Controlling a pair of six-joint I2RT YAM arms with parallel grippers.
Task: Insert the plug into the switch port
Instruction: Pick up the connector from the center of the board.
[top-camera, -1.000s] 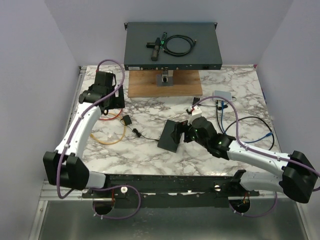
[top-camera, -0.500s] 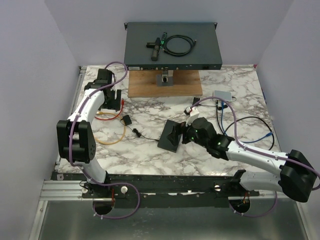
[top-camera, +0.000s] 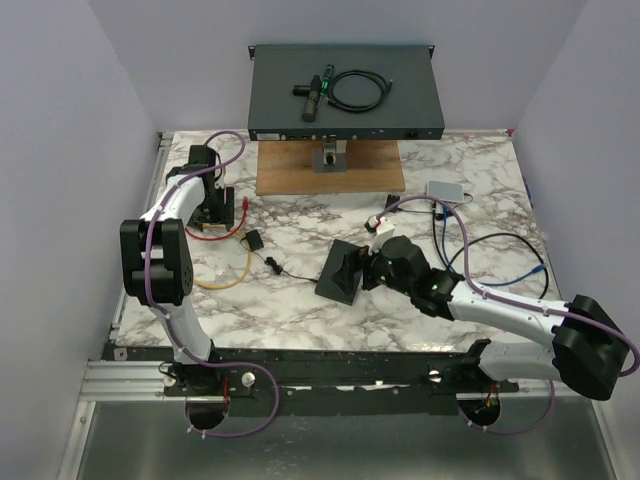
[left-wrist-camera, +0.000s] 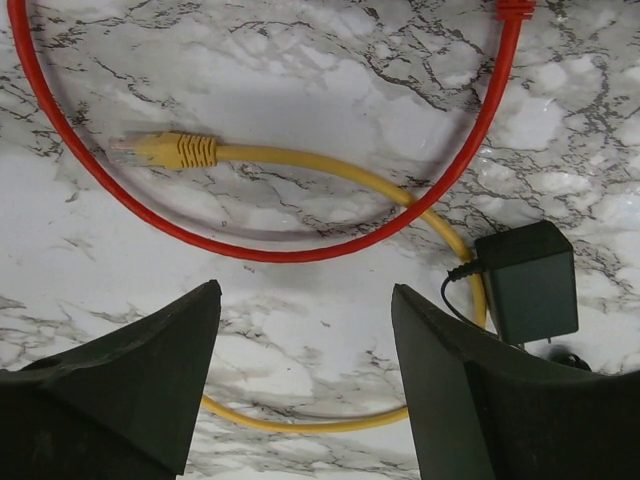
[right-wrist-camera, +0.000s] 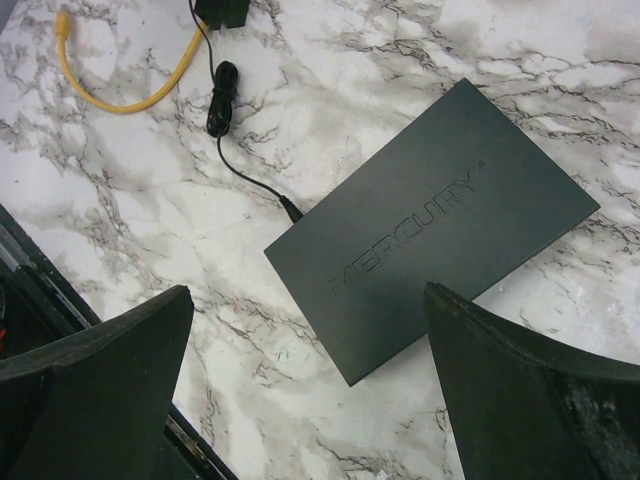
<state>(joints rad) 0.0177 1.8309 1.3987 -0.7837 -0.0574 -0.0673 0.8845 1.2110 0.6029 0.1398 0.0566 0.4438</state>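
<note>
Left wrist shows my left jaws apart, holding nothing, above the desk. The yellow plug lies just beyond them, inside a red cable loop. Right wrist shows my right jaws wide apart, empty, over the flat-lying switch.

The left arm folds back on itself, and the left gripper points down with jaws apart. The right arm stretches low toward centre, and the right gripper is spread wide and seemingly tilted downward.
</note>
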